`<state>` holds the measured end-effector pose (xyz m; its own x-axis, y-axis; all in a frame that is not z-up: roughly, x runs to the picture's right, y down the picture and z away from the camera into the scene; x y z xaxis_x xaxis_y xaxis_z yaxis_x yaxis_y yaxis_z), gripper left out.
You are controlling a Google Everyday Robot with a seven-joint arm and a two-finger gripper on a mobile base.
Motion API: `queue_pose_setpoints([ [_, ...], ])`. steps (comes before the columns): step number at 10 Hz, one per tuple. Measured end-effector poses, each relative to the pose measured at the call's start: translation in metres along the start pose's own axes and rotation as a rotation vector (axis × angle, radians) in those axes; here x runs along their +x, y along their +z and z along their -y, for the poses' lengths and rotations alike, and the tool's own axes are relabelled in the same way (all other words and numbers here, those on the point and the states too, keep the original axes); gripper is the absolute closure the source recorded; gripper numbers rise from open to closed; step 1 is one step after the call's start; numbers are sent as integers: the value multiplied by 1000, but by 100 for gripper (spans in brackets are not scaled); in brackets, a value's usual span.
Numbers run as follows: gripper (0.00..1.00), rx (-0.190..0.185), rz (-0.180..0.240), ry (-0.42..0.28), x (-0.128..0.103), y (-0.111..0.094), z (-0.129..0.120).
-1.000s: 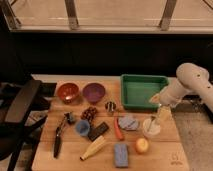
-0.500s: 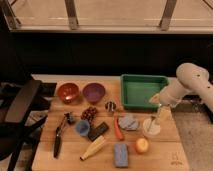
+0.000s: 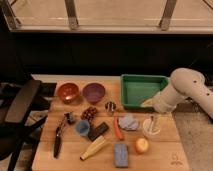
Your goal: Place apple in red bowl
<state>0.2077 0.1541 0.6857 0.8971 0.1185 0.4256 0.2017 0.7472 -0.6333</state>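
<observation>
The apple [image 3: 141, 145] is a small yellow-orange fruit with a reddish blush, lying near the front right of the wooden table [image 3: 165, 152]. The red bowl [image 3: 68, 92] stands at the table's back left, beside a purple bowl [image 3: 93, 92]. My gripper [image 3: 152, 125] hangs from the white arm [image 3: 180, 90] at the right, just above and behind the apple, over a small white round dish [image 3: 151, 129].
A green tray [image 3: 144, 89] stands at the back right. Between the bowls and the apple lie a blue cup [image 3: 82, 127], a dark block [image 3: 98, 131], an orange-red carrot piece [image 3: 118, 129], a yellow banana, a blue-grey sponge [image 3: 120, 154], grapes [image 3: 89, 113] and black tongs [image 3: 60, 135].
</observation>
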Motion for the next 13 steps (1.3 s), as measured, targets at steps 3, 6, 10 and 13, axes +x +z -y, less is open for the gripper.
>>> queue_pose_setpoints([
  [3,20,-19,-36,-173,-30,21,-28],
  [6,20,-33,-83,-247,-39,45,-46],
  [10,20,-49,-136,-245,-25,91,-58],
  [13,20,-80,-143,-188,-5,120,-56],
])
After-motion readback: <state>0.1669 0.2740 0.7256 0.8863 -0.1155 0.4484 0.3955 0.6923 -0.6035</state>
